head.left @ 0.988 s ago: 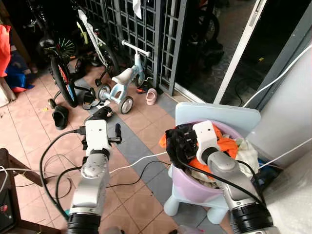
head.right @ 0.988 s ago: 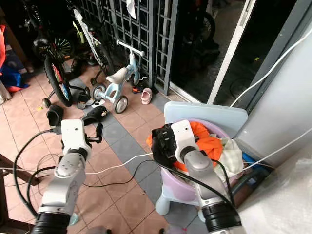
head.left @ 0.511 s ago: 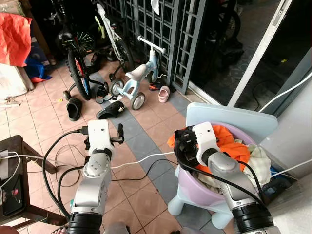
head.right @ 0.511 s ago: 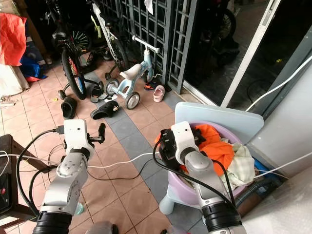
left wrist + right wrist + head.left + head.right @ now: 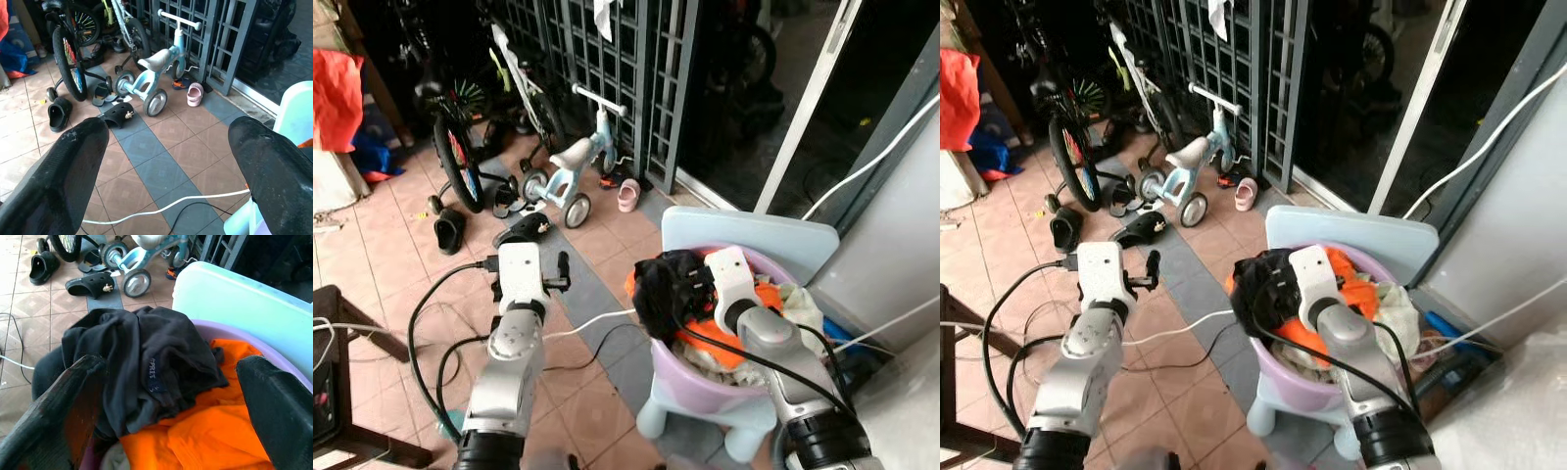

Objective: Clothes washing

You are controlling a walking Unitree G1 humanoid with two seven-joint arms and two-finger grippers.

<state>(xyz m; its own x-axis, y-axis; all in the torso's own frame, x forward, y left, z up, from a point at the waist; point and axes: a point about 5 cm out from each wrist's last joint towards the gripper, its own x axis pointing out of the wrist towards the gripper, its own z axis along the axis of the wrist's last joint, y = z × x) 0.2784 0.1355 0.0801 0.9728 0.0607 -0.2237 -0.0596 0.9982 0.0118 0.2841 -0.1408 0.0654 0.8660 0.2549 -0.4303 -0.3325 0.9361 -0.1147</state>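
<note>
My right gripper (image 5: 166, 396) jaws spread above black garment (image 5: 146, 367) in purple basin (image 5: 700, 377): soft, limp; pinch bunched fold. Left gripper (image 5: 166, 161) released, idle

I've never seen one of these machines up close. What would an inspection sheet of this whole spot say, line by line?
Surface: tiled floor, pink and grey.
Job's things: purple basin on a pale blue stool, heaped with a black garment, orange cloth and pale laundry.
Clutter: sandals, a pink shoe.
Grippers: right gripper open over the black garment; left gripper open above the floor, holding nothing.
Cables: white cord and black cables across the tiles.
Surroundings: bicycles, child's trike, metal gate, sliding door.
</note>
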